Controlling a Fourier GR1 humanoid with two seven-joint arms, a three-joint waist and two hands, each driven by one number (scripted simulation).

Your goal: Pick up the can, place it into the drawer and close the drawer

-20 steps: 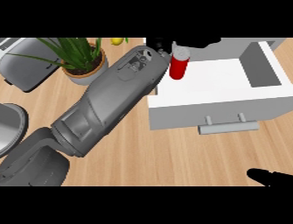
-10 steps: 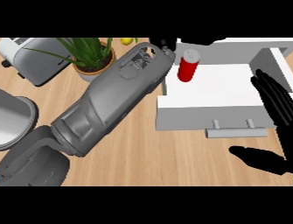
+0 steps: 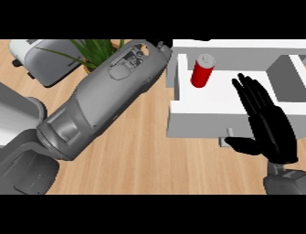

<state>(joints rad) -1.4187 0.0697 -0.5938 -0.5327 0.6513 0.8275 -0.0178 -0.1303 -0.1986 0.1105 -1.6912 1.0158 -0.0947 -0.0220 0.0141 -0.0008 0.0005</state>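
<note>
Where the left forearm (image 3: 101, 105) crosses the counter (image 3: 148, 164) diagonally toward the far side, the left hand is hidden behind its wrist end at the drawer's left wall, so the state of its fingers cannot be told. Part of a toaster (image 3: 44, 61) and a plant (image 3: 94, 50) are covered by the forearm or cut off at the far left, and a grey object (image 3: 0, 114) is cut off at the left edge. The can (image 3: 202, 71), red with a pale top, is seen standing upright inside the open white drawer (image 3: 203, 121), toward its far left corner. It is located left of and slightly beyond the fingertips (image 3: 246, 84) of the right hand (image 3: 270, 125), apart from them. The right hand is held flat over the drawer's near right part, fingers straight and together, thumb spread to the left over the drawer front. Nothing is held by it.
</note>
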